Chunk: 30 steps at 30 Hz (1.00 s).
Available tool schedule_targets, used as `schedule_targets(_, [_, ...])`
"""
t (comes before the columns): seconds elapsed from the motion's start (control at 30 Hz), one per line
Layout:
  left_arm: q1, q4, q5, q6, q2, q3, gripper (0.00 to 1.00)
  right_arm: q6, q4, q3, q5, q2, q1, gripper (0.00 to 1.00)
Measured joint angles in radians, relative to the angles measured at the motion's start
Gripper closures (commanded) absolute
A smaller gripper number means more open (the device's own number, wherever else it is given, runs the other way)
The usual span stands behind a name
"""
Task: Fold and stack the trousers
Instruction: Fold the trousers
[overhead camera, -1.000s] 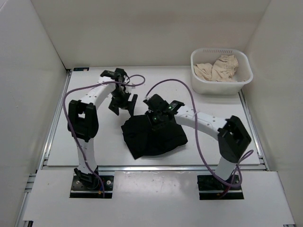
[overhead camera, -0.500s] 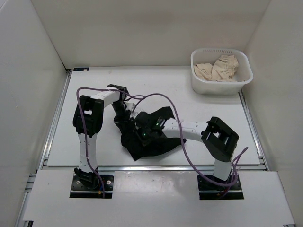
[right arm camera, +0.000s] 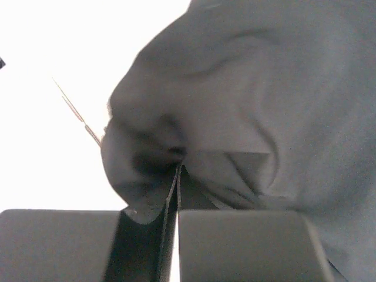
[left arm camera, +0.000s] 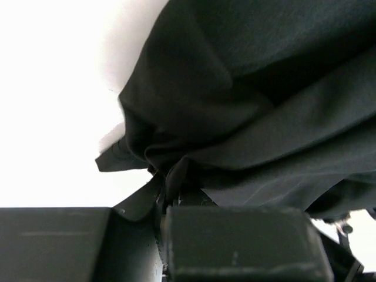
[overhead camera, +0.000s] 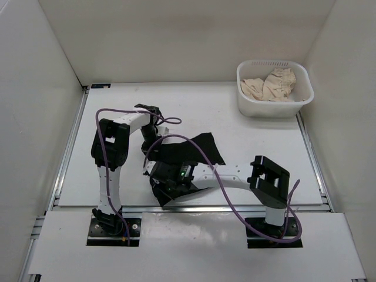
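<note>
Wrist views, not top: left hand [left arm camera: 166,197] and right hand [right arm camera: 177,185] clamped on trousers [left arm camera: 264,88].

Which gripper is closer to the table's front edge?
Right. The right gripper pinches the trousers close to the table edge; the left gripper grips them farther back.

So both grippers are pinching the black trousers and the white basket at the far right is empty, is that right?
Not quite: the basket holds crumpled beige cloth, as the top view shows. The left gripper and right gripper are indeed pinching the black trousers.
</note>
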Motion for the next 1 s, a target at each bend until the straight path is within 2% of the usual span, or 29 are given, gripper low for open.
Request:
schedule_targets(0.1, [0.0, 0.017, -0.024, 0.0, 0.0, 0.034, 0.86, -0.057, -0.06, 0.078, 0.041, 0.031, 0.035, 1.0])
schedule_targets(0.17, [0.0, 0.026, -0.037, 0.0, 0.0, 0.052, 0.78, -0.086, -0.096, 0.122, 0.066, 0.036, 0.053, 1.0])
schedule_targets(0.23, [0.0, 0.034, -0.047, 0.003, 0.0, 0.065, 0.64, -0.106, -0.121, 0.143, 0.103, 0.026, 0.069, 0.92])
schedule_targets(0.27, [0.0, 0.036, -0.053, 0.003, 0.0, 0.07, 0.56, -0.11, -0.132, 0.14, 0.122, 0.009, 0.073, 0.78])
schedule_targets(0.3, [0.0, 0.037, -0.058, 0.007, 0.0, 0.074, 0.48, -0.106, -0.143, 0.132, 0.137, -0.013, 0.072, 0.72])
schedule_targets(0.33, [0.0, 0.039, -0.063, 0.006, 0.0, 0.077, 0.36, -0.097, -0.142, 0.111, 0.149, -0.05, 0.063, 0.71])
schedule_targets(0.43, [0.0, 0.04, -0.074, 0.005, -0.011, 0.086, 0.29, -0.042, -0.142, 0.026, 0.164, -0.214, -0.031, 0.68])
schedule_targets(0.47, [0.0, 0.04, -0.074, 0.004, -0.021, 0.087, 0.21, -0.008, -0.124, -0.005, 0.167, -0.272, -0.088, 0.68])
schedule_targets(0.5, [0.0, 0.04, -0.075, 0.008, -0.037, 0.087, 0.17, 0.024, -0.111, -0.039, 0.173, -0.324, -0.16, 0.67])
schedule_targets(0.53, [0.0, 0.039, -0.076, 0.006, -0.055, 0.087, 0.17, 0.059, -0.086, -0.08, 0.167, -0.37, -0.232, 0.59])
schedule_targets(0.57, [0.0, 0.039, -0.076, 0.004, -0.084, 0.087, 0.16, 0.097, -0.066, -0.125, 0.161, -0.406, -0.305, 0.55])
schedule_targets(0.7, [-0.002, 0.05, -0.07, 0.004, -0.244, 0.068, 0.18, 0.216, -0.015, -0.311, 0.116, -0.466, -0.497, 0.55])
schedule_targets(0.83, [-0.021, 0.063, -0.069, 0.004, -0.35, -0.026, 0.27, 0.301, 0.007, -0.47, 0.048, -0.473, -0.539, 0.55])
schedule_targets(1.0, [-0.038, 0.142, -0.123, 0.007, -0.216, -0.158, 0.32, 0.389, 0.072, -0.587, -0.007, -0.509, -0.56, 0.59])
